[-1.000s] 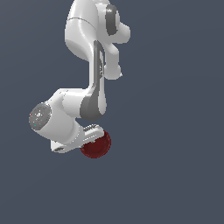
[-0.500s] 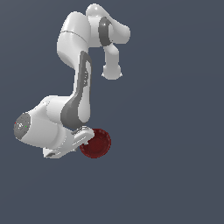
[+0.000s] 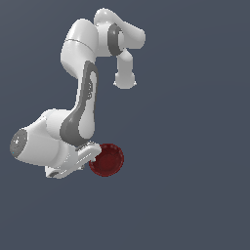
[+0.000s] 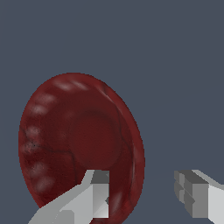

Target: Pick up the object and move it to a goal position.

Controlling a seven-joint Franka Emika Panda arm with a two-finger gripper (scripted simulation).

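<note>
Bowl (image 3: 106,159), dark red with ribbed rim, sits at about five o'clock from the arm's big white elbow housing in the exterior view, upright, its hollow facing up toward the camera. Pincer (image 3: 93,155) meets it at the rim's nine o'clock edge. Wrist view: bowl (image 4: 78,144) sits flat on its base; one finger (image 4: 94,194) overlaps its rim, the other sits well apart with an open gap between, so the pincer (image 4: 144,192) reads wide open, nothing clamped. Whether the near finger touches the rim, cannot tell. No goal marker visible. Judgement: grasp step in hand, not yet secured. Next move calls for getting the rim between both fingers and closing before any carry; thin rim may slip.
</note>
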